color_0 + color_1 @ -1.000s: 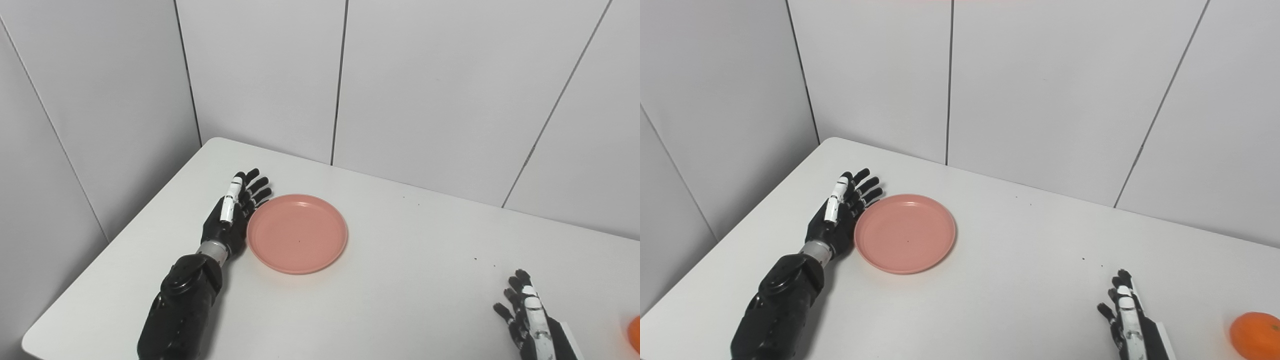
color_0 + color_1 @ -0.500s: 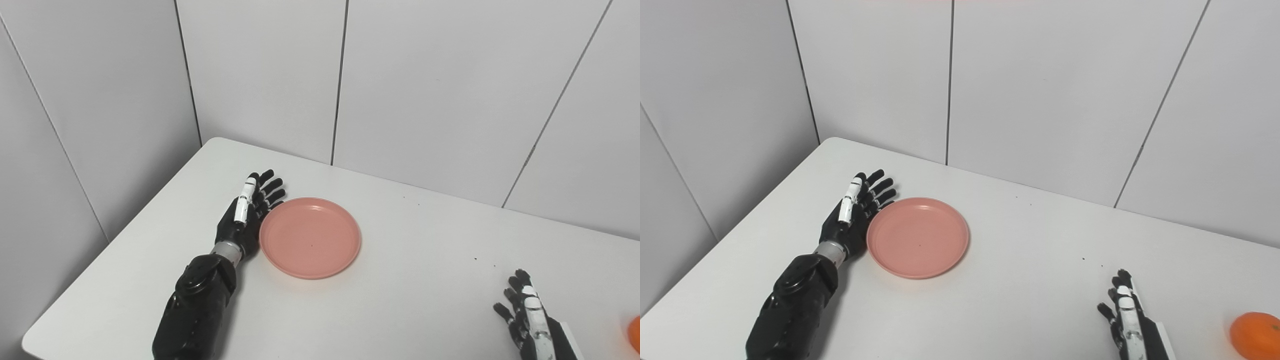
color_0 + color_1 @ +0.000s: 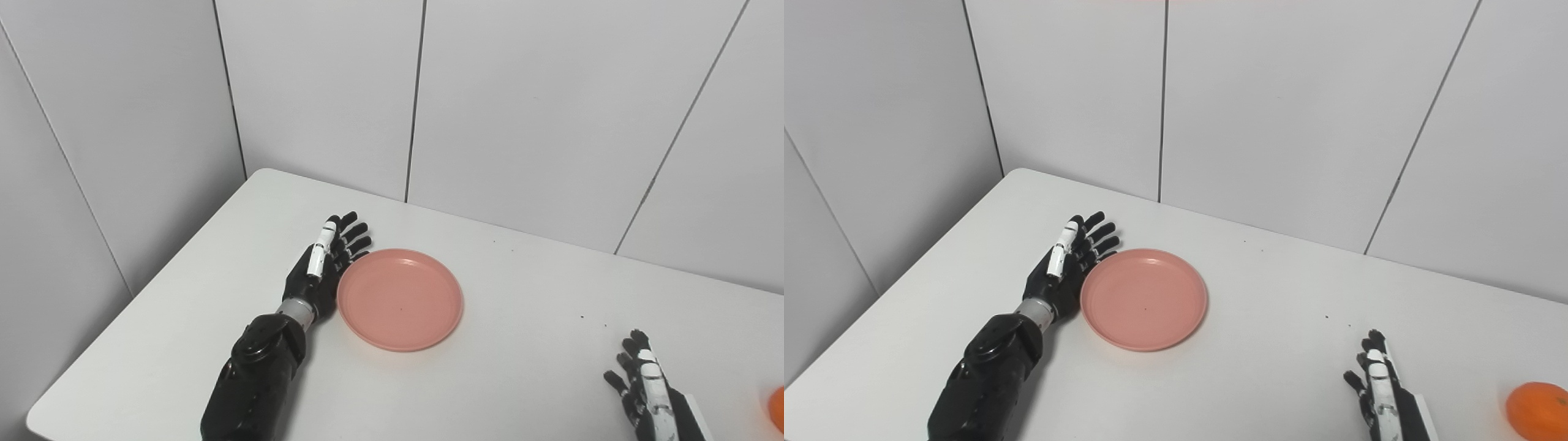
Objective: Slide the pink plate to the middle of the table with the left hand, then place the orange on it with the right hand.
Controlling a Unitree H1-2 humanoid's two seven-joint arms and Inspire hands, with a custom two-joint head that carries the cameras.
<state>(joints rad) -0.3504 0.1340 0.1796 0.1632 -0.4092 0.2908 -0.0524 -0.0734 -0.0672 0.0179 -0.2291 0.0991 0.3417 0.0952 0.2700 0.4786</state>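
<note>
A round pink plate [image 3: 400,299] lies flat on the white table [image 3: 502,380], left of its middle. My left hand [image 3: 323,264] rests on edge against the plate's left rim, fingers straight and apart, holding nothing. An orange [image 3: 1537,410] sits at the table's near right. My right hand [image 3: 1377,386] stands open on the table to the left of the orange, a clear gap between them; only a sliver of the orange [image 3: 778,409] shows in the left eye view.
Grey wall panels [image 3: 520,110] close off the table at the back and on the left. The table's rounded far corner [image 3: 266,174] lies behind the left hand. A few small dark specks [image 3: 582,318] dot the tabletop.
My left hand has pushed the plate to the right and a little nearer, staying against its left rim. The right hand and the orange have not moved.
</note>
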